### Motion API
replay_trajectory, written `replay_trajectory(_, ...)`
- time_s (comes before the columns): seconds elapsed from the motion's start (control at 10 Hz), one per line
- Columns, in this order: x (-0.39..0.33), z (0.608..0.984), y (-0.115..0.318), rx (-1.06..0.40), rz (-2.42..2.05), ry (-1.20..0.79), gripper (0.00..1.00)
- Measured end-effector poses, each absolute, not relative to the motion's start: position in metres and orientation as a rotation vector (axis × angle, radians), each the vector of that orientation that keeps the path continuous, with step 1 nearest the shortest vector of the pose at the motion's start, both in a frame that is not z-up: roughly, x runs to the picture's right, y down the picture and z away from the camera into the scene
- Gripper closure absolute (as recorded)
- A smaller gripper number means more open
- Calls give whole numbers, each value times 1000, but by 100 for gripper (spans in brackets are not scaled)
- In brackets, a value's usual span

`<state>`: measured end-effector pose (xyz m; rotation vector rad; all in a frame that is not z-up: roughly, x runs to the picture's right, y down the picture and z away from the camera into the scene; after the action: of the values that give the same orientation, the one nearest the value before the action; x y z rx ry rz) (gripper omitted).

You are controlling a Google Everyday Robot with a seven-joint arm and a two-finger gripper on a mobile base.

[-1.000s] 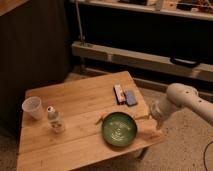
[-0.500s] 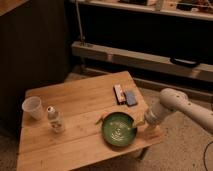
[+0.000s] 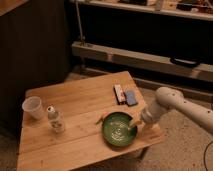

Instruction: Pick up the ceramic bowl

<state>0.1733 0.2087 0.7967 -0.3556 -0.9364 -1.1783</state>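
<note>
On the near right of the table (image 3: 75,147): green bowl (image 3: 119,131), sitting flat, not lifted. At its right rim: claw (image 3: 134,123). Cannot tell how open, or whether gripping. Left to do: clamp rim if not yet clamped, raise.

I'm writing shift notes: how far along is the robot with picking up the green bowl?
Done: the approach. The gripper is at the right rim of the green bowl. In hand: taking hold of that rim, though I cannot tell whether it has a grip yet. Left: the lift, since the bowl rests flat on the table.
</note>
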Motion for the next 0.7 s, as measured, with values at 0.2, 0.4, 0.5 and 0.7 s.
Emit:
replay_trajectory(0.2,166,801,210,-355,-1177,-956,42)
replay_trajectory(0.4,165,806,213,-357,-1171,-969,42)
replay_trajectory(0.5,164,809,214,-358,-1168,-974,43)
replay_trajectory(0.7,165,813,218,-356,-1148,-992,62)
